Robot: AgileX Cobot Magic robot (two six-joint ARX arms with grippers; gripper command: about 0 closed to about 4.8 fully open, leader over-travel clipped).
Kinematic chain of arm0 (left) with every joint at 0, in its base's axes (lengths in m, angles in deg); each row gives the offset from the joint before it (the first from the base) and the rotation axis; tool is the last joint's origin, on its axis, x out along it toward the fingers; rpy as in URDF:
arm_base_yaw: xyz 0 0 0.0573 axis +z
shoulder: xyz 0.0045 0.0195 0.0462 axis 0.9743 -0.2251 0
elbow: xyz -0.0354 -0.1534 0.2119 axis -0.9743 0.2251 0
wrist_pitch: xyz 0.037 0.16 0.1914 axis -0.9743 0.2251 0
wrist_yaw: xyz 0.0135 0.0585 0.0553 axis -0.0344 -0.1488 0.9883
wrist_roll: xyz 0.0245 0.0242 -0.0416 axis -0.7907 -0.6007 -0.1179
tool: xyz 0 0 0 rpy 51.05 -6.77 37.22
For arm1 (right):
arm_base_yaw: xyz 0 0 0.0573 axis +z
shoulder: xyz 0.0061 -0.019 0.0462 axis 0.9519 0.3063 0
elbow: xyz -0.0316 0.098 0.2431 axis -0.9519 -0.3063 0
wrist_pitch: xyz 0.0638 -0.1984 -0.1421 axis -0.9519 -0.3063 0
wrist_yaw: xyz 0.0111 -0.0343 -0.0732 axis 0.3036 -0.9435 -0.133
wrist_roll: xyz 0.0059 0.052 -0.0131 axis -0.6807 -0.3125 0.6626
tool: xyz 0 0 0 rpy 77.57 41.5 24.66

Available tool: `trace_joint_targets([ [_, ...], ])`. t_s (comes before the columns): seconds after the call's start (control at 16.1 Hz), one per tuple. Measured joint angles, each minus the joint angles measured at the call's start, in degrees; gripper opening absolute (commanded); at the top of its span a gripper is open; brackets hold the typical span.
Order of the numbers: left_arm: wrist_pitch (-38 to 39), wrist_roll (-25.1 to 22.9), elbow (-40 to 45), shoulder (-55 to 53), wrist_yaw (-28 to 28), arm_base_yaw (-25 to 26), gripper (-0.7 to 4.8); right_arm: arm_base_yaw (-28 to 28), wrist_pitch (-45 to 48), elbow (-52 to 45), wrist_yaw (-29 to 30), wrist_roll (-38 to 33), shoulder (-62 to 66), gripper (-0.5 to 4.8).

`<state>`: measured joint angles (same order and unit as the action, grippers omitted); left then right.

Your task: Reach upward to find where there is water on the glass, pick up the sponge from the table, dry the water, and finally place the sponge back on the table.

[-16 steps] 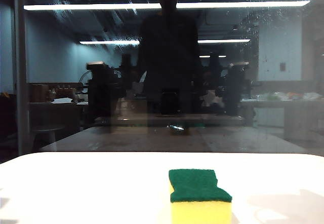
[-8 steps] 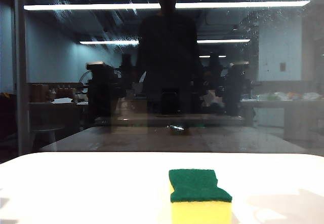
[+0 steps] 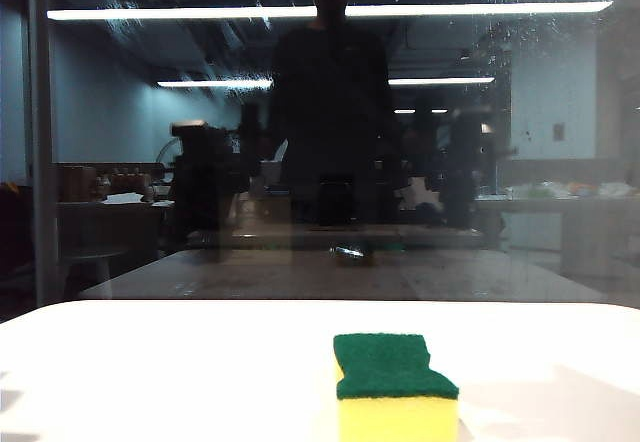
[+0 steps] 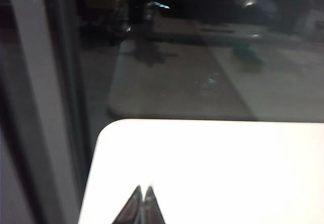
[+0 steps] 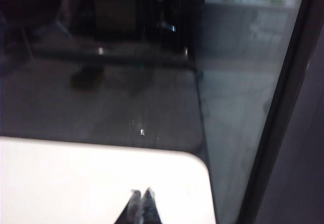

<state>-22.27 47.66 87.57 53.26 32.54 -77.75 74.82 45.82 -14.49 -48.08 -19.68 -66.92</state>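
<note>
On the white table (image 3: 180,362) near its front edge, exterior view: sponge (image 3: 395,387), green side up, well apart from the glass (image 3: 120,192); water (image 3: 540,2) speckling the pane's upper right. Left wrist view: left gripper (image 4: 140,203) pinched together, empty, over a table corner. Right wrist view: right gripper (image 5: 141,204) likewise closed, holding nothing, over the opposite corner.

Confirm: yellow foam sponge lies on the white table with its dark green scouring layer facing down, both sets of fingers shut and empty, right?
Not quite. The exterior view shows the yellow foam sponge with its dark green scouring layer on top. It does lie on the white table, and the left fingers and right fingers are shut and empty.
</note>
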Motion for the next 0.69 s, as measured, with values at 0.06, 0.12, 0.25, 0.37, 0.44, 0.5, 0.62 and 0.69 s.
trace_joint_targets([
  [0.06,0.00,0.02,-1.05,0.00,-0.48,0.00,-0.06,0.00,-0.07,1.20,0.00,0.00,0.00,-0.06],
  [0.12,-0.07,0.20,-2.75,0.00,-0.63,0.00,-0.06,0.00,-0.20,2.73,-0.02,-0.02,0.00,-0.06],
  [0.25,-0.11,1.01,-7.13,0.02,-0.57,0.00,-0.06,0.00,-0.81,6.27,-0.79,-2.36,0.00,-0.06],
  [0.37,0.39,1.29,-12.17,0.02,-0.35,0.00,-0.06,-0.02,-3.23,11.41,-3.08,-5.46,0.02,-0.06],
  [0.44,0.79,1.29,-16.83,-0.02,0.79,0.00,-0.06,-0.02,-5.42,16.31,-3.87,-6.01,0.26,-0.06],
  [0.5,0.74,1.31,-21.51,-0.85,2.01,0.00,-0.06,-0.02,-7.28,20.52,-4.11,-6.19,0.72,-0.06],
  [0.62,1.55,1.31,-30.03,-4.70,3.04,0.00,-0.06,-0.02,-12.17,28.83,-4.46,-6.21,3.72,-0.06],
  [0.69,2.71,1.31,-35.01,-7.91,3.04,0.00,-0.06,-0.02,-14.08,33.11,-4.46,-6.25,5.81,-0.06],
])
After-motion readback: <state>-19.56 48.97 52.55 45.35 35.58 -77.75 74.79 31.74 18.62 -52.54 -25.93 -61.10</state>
